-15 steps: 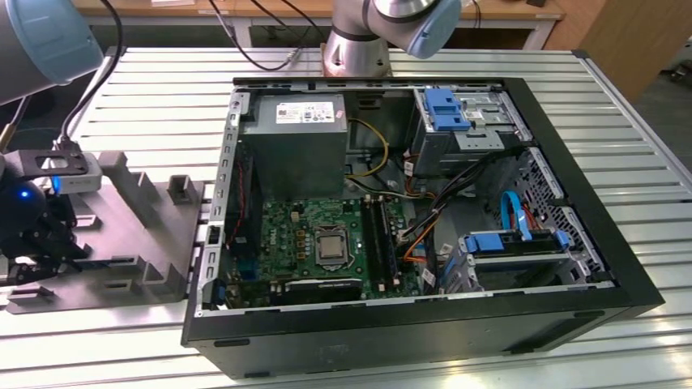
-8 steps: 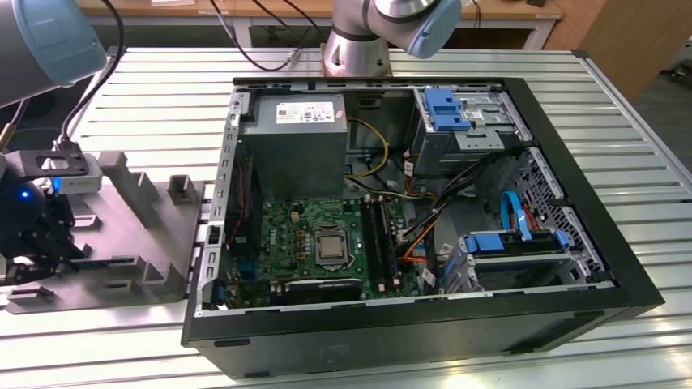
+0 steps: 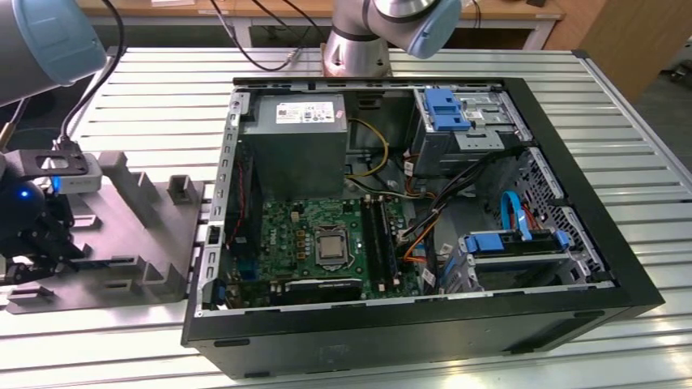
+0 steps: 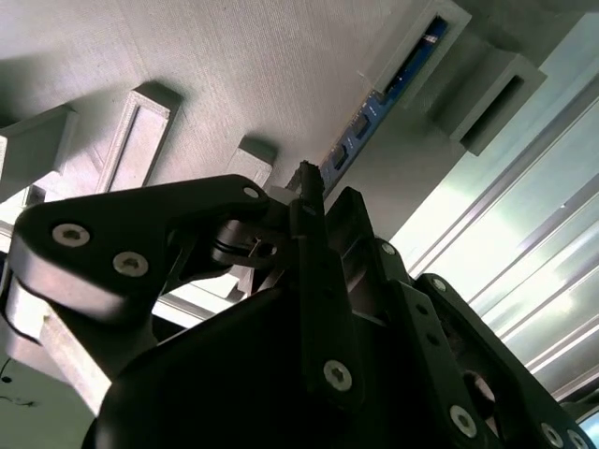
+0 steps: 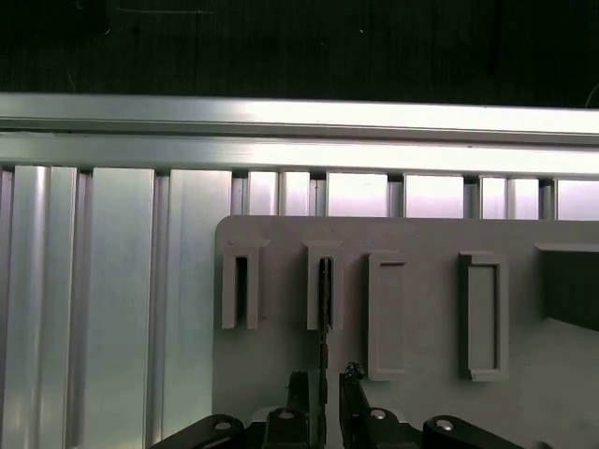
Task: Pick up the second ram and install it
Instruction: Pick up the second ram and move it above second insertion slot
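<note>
Gripper (image 3: 24, 263) hangs low over the grey tray (image 3: 151, 243), at the exterior view's left, on the slatted table (image 3: 141, 81). The ram (image 5: 325, 285) stands on edge in a narrow upright holder of the tray; in the second wrist view it reads as a dark blue strip (image 4: 379, 112) running out of that holder toward the gripper (image 4: 328, 192). The fingers (image 5: 299, 388) are apart, one on each side of the ram's near end, with a slim gap showing on one side; I cannot tell whether either touches it. The open computer case (image 3: 378, 340) lies beside the tray, motherboard (image 3: 313, 235) exposed.
</note>
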`<control>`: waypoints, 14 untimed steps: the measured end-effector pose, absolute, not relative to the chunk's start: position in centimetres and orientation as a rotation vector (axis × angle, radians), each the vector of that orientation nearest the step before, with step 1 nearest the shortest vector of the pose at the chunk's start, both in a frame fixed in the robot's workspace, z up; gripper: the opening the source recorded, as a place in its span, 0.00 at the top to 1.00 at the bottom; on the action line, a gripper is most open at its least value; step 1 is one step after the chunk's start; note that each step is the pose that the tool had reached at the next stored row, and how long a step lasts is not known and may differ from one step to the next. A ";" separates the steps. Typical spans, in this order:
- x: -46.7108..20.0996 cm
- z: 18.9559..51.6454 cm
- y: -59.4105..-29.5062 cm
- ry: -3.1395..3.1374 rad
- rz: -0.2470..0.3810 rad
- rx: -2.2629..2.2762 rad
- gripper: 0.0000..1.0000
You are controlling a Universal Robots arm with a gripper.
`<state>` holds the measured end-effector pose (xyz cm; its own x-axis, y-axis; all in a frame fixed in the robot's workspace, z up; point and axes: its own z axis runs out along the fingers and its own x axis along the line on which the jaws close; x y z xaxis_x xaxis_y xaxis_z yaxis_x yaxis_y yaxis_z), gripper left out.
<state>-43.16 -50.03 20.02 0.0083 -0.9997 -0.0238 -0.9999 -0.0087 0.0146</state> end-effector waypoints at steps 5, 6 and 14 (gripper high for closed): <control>-43.1 20.0 -50.0 2.208 0.043 -2.226 0.73; -43.1 20.0 -50.0 2.207 0.043 -2.226 0.73; -43.0 20.0 -50.0 2.207 0.043 -2.226 0.81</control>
<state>-43.02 -50.04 20.03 0.0083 -0.9997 -0.0237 -0.9999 -0.0086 0.0147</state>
